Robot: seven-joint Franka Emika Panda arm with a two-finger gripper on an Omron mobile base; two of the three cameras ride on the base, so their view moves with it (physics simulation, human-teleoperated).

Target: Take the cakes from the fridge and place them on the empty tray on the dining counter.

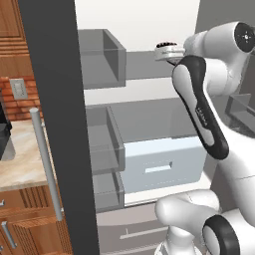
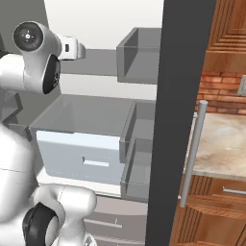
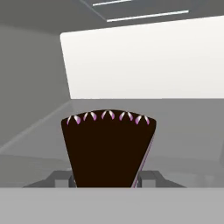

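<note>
A dark chocolate cake wedge (image 3: 107,148) with small white-pink dots along its top edge stands between my fingertips (image 3: 59,178) in the hand view. My gripper (image 3: 105,179) is shut on its sides. Behind it lie a grey shelf and the white back wall of the fridge (image 3: 144,61). In the base views my white hand (image 1: 167,50) (image 2: 72,48) reaches into the upper part of the open fridge (image 1: 149,25) (image 2: 101,24). The tray and the dining counter are out of view.
The dark edge of the open fridge door (image 1: 55,99) (image 2: 178,96) carries grey bins (image 1: 102,57) (image 2: 139,55) and a bar handle (image 1: 47,164) (image 2: 192,153). A pale drawer (image 1: 164,164) (image 2: 79,156) sits below. A beige stone counter (image 1: 20,159) (image 2: 221,144) lies against a brick wall.
</note>
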